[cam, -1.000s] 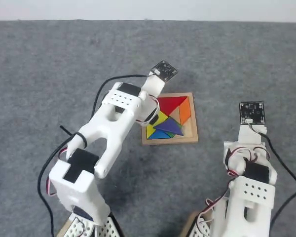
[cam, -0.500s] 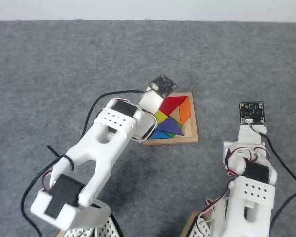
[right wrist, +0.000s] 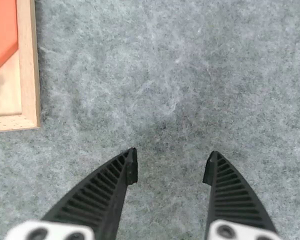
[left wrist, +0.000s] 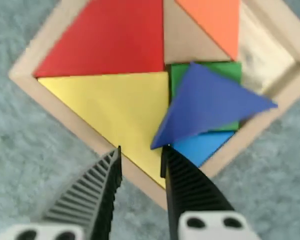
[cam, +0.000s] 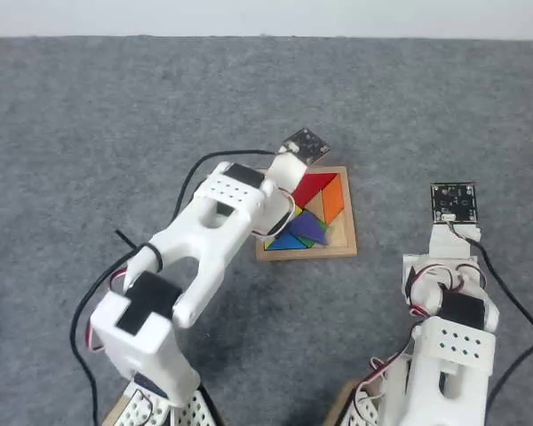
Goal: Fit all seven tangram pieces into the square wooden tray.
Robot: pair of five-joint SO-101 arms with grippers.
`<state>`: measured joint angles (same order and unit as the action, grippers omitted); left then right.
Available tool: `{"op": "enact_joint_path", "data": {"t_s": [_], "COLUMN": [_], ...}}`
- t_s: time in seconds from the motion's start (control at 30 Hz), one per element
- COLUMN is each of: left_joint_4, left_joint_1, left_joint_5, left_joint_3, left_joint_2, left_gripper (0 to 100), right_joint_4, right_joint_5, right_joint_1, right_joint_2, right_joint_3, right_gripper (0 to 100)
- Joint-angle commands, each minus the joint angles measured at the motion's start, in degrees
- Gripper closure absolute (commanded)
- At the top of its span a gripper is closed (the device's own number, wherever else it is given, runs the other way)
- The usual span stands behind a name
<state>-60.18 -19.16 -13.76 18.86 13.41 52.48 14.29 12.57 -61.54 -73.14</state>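
The square wooden tray (left wrist: 65, 115) holds a red triangle (left wrist: 110, 40), an orange piece (left wrist: 212, 20), a yellow triangle (left wrist: 115, 100), a tan triangle (left wrist: 187, 42), a green piece (left wrist: 182, 75) and a light blue piece (left wrist: 202, 145). A dark blue triangle (left wrist: 210, 105) lies askew on top of the green and light blue ones. My left gripper (left wrist: 140, 152) hovers over the yellow triangle's edge, narrowly open, one finger beside the blue triangle's corner. In the high view the left arm covers the tray's (cam: 306, 253) left part. My right gripper (right wrist: 171, 167) is open over bare carpet.
Grey carpet surrounds the tray on all sides. A bare patch of tray floor (left wrist: 260, 55) shows by the orange piece. The tray's corner (right wrist: 29, 65) lies beside and ahead of the right gripper. The right arm (cam: 453, 266) stands to the right of the tray.
The left arm drew back and lowered half a second ago, then came forward over the tray's left side again. The right arm has not moved.
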Motion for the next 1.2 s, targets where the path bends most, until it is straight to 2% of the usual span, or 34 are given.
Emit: {"op": "enact_joint_path", "data": {"t_s": [0.0, 0.37, 0.83, 1.0, 1.17], "left_joint_4": [1.2, 1.1, -4.1, -4.8, -10.4], "left_joint_1": [1.3, 1.4, -5.9, -4.6, -3.1], "left_joint_5": [-0.6, -0.6, -0.1, -0.1, -0.2], "left_joint_3": [-5.8, -15.6, -21.8, -21.8, -21.8], "left_joint_2": [1.4, 8.8, 12.0, 11.3, 9.7], "left_gripper": [88, 88, 88, 88, 88], "right_joint_4": [-1.3, -2.2, -2.3, -2.1, -2.2], "right_joint_5": [0.8, 0.8, 0.8, 0.8, 0.8], "right_joint_1": [-0.5, -0.5, -0.5, -0.5, -0.5], "right_joint_2": [-0.9, -0.9, -0.9, -0.9, -0.9], "right_joint_3": [0.4, 0.3, 0.3, 0.3, 0.3], "right_gripper": [77.2, 77.2, 77.2, 77.2, 77.2]}}
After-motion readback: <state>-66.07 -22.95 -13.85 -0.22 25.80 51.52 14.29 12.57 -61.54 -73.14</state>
